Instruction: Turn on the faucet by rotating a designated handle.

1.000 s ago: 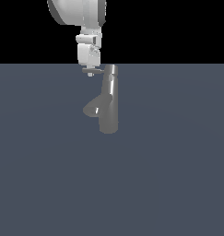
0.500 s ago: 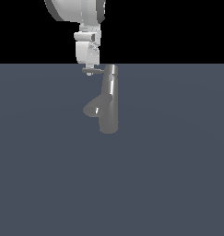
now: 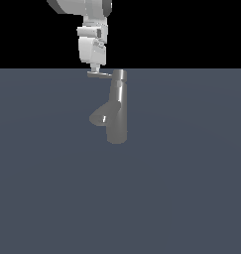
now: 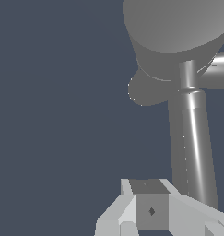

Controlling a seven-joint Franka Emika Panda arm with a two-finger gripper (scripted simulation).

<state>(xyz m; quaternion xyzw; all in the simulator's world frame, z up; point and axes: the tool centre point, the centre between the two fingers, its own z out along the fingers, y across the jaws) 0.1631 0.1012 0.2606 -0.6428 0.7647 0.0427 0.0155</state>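
Observation:
The faucet [image 3: 117, 111] is a glossy grey column standing on the dark floor, with a stubby spout [image 3: 99, 117] branching toward the exterior view's left. Its handle [image 3: 101, 75] is a thin rod pointing left from the top cap. My gripper [image 3: 94, 70] hangs straight down over the rod's outer end, its tips at the rod, fingers together with nothing held. In the wrist view the handle [image 4: 195, 143] runs from the cap [image 4: 178, 32] past my fingertips [image 4: 151, 211], which lie right beside it; the spout [image 4: 145, 90] shows below the cap.
A flat dark grey-blue floor [image 3: 191, 188] surrounds the faucet on all sides, with black background behind it. The white arm [image 3: 90, 30] comes down from the top of the exterior view.
The gripper has shifted slightly up and toward the exterior view's left in the picture. The handle now shows about the same length, its outer left end slightly higher.

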